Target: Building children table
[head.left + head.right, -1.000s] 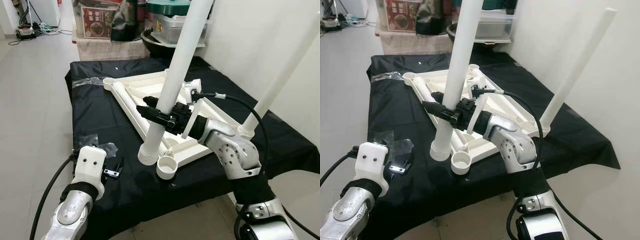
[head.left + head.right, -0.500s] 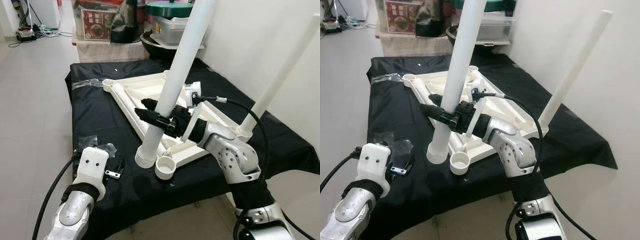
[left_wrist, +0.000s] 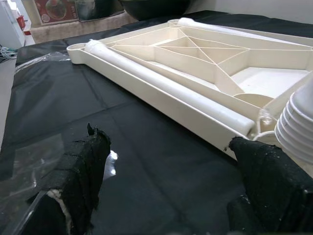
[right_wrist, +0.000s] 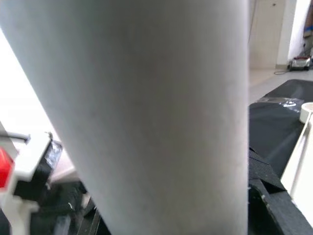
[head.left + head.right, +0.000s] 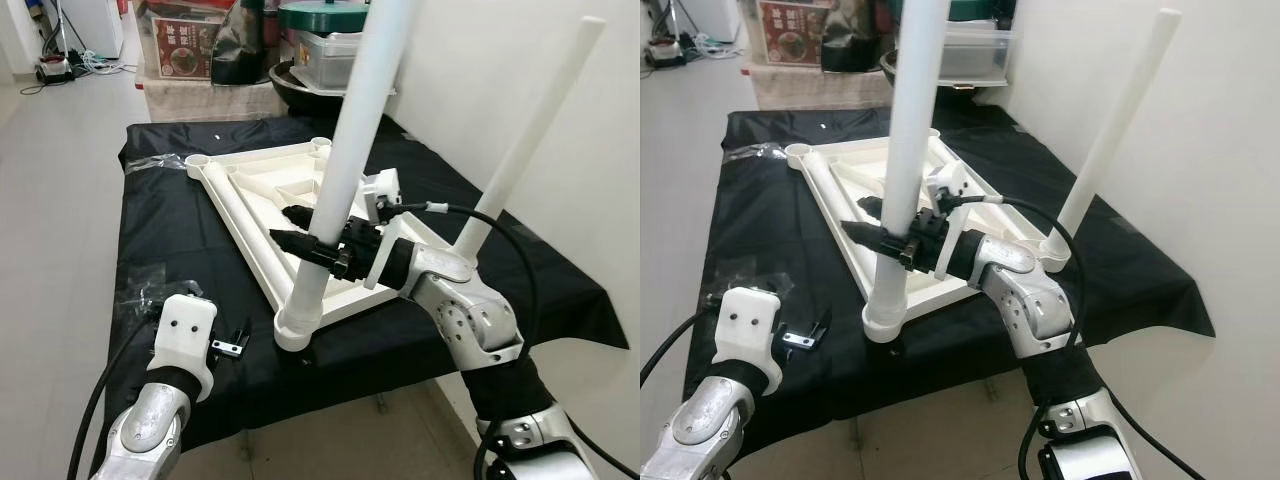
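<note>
An upturned white table top (image 5: 262,172) lies on a black cloth. My right gripper (image 5: 300,228) is shut on a long white leg (image 5: 345,150), which stands nearly upright with its ribbed foot (image 5: 298,325) on the near corner of the table top. Up close, that leg (image 4: 146,98) takes up most of the right wrist view. A second leg (image 5: 520,140) stands in the right corner. A third leg (image 3: 171,90) lies along the top's left rail. My left gripper (image 3: 171,181) is open well above the cloth, near the front left, holding nothing.
Crumpled clear plastic (image 5: 140,285) lies on the cloth by my left arm. Storage bins and boxes (image 5: 330,50) stand behind the table. A white wall (image 5: 480,70) runs along the right. Tiled floor (image 5: 60,180) lies to the left.
The held leg's foot has shifted from beside the near corner socket onto it, and the leg stands straighter. The camera has moved too. My left gripper has shifted a little.
</note>
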You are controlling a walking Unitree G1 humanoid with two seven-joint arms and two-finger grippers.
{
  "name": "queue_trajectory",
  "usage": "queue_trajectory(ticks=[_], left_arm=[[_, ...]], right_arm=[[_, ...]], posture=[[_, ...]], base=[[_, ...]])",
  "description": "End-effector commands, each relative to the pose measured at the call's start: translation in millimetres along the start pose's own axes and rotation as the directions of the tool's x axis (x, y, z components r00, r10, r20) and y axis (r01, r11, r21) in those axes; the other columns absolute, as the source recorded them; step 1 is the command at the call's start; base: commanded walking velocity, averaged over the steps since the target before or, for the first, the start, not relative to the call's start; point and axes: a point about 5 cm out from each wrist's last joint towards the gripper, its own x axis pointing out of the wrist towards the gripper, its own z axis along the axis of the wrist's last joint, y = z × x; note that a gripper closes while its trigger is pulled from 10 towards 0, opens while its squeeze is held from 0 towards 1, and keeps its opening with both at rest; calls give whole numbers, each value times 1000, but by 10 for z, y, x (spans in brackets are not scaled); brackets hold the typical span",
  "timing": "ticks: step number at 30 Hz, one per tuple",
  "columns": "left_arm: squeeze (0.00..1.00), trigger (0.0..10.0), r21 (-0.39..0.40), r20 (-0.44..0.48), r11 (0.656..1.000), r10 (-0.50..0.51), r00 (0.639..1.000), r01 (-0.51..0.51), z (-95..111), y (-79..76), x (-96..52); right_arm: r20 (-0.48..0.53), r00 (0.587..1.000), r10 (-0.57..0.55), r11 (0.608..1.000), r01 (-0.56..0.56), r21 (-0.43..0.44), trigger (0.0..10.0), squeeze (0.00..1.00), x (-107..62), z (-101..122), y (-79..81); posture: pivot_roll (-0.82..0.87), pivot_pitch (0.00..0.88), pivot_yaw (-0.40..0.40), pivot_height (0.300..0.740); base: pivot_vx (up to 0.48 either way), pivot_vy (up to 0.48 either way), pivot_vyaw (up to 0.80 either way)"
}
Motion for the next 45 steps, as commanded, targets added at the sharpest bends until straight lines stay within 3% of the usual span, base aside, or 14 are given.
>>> queue_trajectory(ticks=[1, 7, 13, 22, 30, 34, 36, 38, 45], left_arm=[[0, 10000, -3, -16, 1000, -1, 1000, 1, -38, 8, 1], [0, 10000, -17, -24, 1000, 9, 1000, -9, -48, 33, -13], [0, 10000, -29, -26, 999, 35, 999, -35, -50, 114, -41], [0, 10000, -32, -26, 997, 64, 998, -65, -39, 225, -52], [0, 10000, -34, -23, 995, 96, 995, -97, -21, 318, -77], [0, 10000, -35, -28, 994, 102, 994, -103, -25, 329, -88], [0, 10000, -57, -35, 990, 129, 991, -131, -33, 370, -116], [0, 10000, -63, -36, 988, 138, 990, -140, -32, 385, -123], [0, 10000, -86, -43, 982, 166, 985, -169, -34, 426, -150]], right_arm=[[-22, 999, -50, 996, 48, -68, 10000, 0, 3, -53, -42], [-20, 998, -66, 992, 64, -108, 10000, 0, 36, -81, -41], [-43, 999, -10, 992, 4, -127, 10000, 0, 49, -161, 41], [-82, 990, 118, 981, -129, -147, 10000, 0, 39, -296, 278], [-97, 989, 113, 981, -126, -147, 10000, 0, 91, -420, 277], [-102, 990, 100, 989, -110, -98, 10000, 0, 103, -462, 241], [-106, 991, 77, 997, -74, 30, 10000, 0, 97, -534, 150], [-102, 992, 79, 995, -73, 63, 10000, 0, 95, -544, 139], [-94, 984, 149, 977, -132, 167, 10000, 0, 82, -586, 202]], posture=[[138, 0, -116, 740], [148, 0, -114, 740], [154, 0, -113, 740], [157, 0, -105, 740], [171, 0, -111, 740], [179, 0, -114, 740], [193, 0, -127, 740], [196, 0, -130, 740], [208, 0, -142, 740]], base=[[0, 0, 0], [0, 0, 0], [0, 0, 0], [0, 0, 0], [0, 0, 0], [0, 0, 0], [0, 0, 0], [0, 0, 0], [0, 0, 0]])
